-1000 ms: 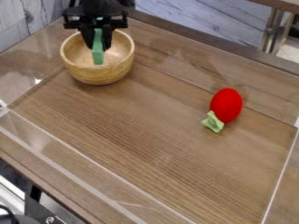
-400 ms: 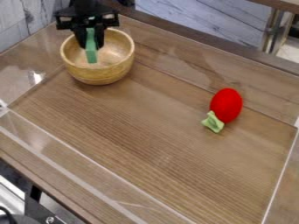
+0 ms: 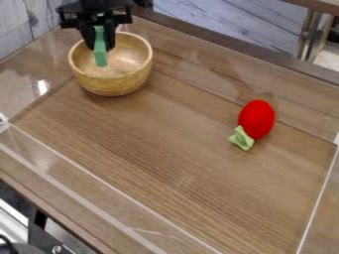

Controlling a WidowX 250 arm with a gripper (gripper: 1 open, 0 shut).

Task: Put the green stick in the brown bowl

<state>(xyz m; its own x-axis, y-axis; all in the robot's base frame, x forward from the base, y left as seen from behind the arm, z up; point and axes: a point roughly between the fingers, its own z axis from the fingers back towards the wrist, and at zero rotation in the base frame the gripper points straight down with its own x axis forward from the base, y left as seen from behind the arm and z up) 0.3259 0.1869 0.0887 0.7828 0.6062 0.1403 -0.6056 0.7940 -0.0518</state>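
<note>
The brown bowl (image 3: 111,69) is a round tan wooden bowl at the far left of the table. Above its left half hangs my black gripper (image 3: 97,32), shut on the green stick (image 3: 99,48). The stick is a light green narrow block held upright, with its lower end down inside the bowl near the left wall. I cannot tell whether that end touches the bowl's floor.
A red round toy (image 3: 257,116) with a small green leafy stub (image 3: 243,140) lies at the right of the wooden table. Clear raised edges (image 3: 40,94) run along the table's sides. A chair leg (image 3: 312,35) stands at the back right.
My gripper has carried the green stick a little to the left over the bowl. The stick stays upright in its grip. The red toy has not moved.
</note>
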